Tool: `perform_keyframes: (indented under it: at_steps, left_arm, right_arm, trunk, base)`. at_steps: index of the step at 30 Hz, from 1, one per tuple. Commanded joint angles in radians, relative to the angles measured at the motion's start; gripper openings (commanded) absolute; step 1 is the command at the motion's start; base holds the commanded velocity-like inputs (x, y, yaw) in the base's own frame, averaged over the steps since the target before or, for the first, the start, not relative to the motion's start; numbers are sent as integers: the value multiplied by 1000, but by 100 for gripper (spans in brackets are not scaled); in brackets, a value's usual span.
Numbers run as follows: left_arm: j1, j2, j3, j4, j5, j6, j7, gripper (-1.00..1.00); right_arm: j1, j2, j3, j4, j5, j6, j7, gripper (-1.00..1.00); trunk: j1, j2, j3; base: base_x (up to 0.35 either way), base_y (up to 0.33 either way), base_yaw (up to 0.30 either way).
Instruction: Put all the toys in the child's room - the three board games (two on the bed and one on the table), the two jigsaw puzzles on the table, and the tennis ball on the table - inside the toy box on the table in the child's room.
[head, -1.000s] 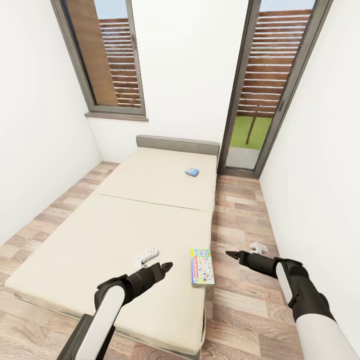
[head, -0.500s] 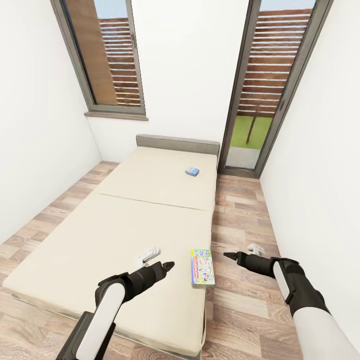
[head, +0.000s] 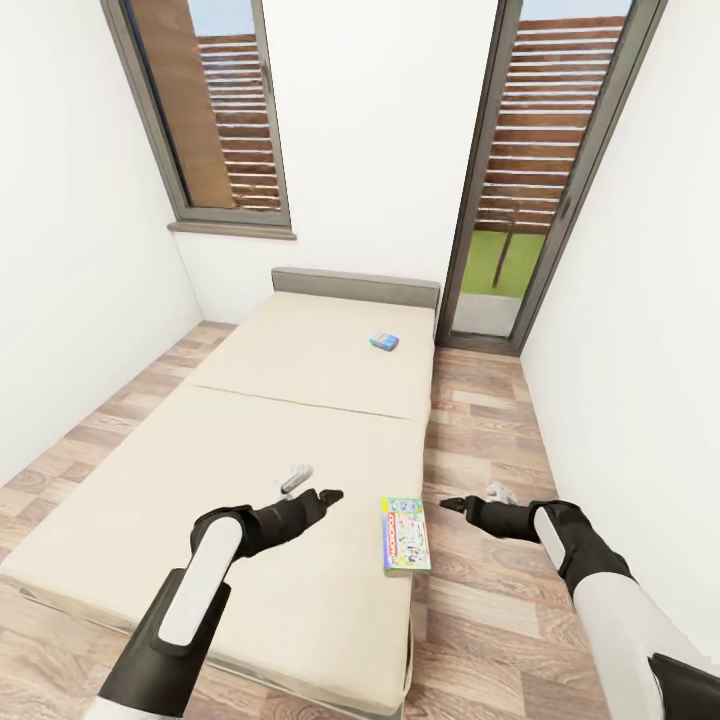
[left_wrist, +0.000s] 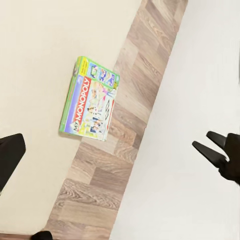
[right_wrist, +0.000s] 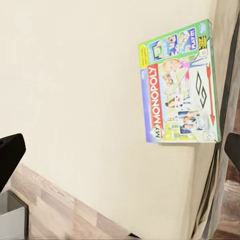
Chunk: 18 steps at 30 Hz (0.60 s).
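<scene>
Bright, even, sharp renders with faint soft shadows; the head view stretches toward its edges.

White forearm shells, black matte wrist sleeves narrowing to pointed black fingers on left gripper (head: 330, 494) and right gripper (head: 447, 505); small pale grey wrist fittings.

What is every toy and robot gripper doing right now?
MONOPOLY box: lying flat at the bed's edge, untouched.
Blue game box: lying flat near the headboard.
Left gripper: empty, hovering over the mattress.
Right gripper: empty, hovering over the floor beside the bed.
</scene>
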Motion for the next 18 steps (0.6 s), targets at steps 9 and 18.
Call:
perform_keyframes:
  at_steps: [9,18]
  left_arm:
    - [-121,1,106,111,86,11,11,100]
    - [-191,-6,138,159,147,18,11,100]
  right_arm:
    - [-87,-19,-4,135,-3,10,-19,100]
    - [-156,-69,-7,207,-7,15,-90,100]
  trunk:
    - [35,-64,-30]
    - [69,-127,-58]
  base:
    - [0,0,0]
    - [0,0,0]
